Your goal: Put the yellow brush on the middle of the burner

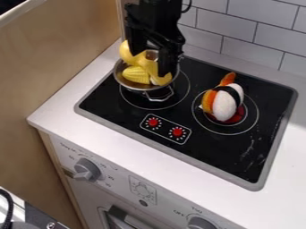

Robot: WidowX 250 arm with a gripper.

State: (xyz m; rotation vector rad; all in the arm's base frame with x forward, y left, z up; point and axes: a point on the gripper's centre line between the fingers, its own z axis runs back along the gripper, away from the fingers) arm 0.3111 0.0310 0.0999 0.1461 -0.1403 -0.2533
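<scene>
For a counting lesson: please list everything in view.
Pot: 1, silver, left burner
Yellow pieces: at least 2, yellow, in pot
Toy sushi: 1, white, orange, black, right burner
Red piece: 1, red, under sushi
Stove: 1, black, grey rim, in counter
Burners: 2, black, pale-ringed, on stove
Dials: 2, red, stove front
Counter: 1, white, around stove
Knobs: 2, grey, front panel
Handle: 1, grey, bottom edge
Wall: 1, white-tiled, behind
Side panel: 1, light brown, left
Cord: 1, black, bottom left
Jaws: 2, black, apart, over pot
Arm: 1, black, top
</scene>
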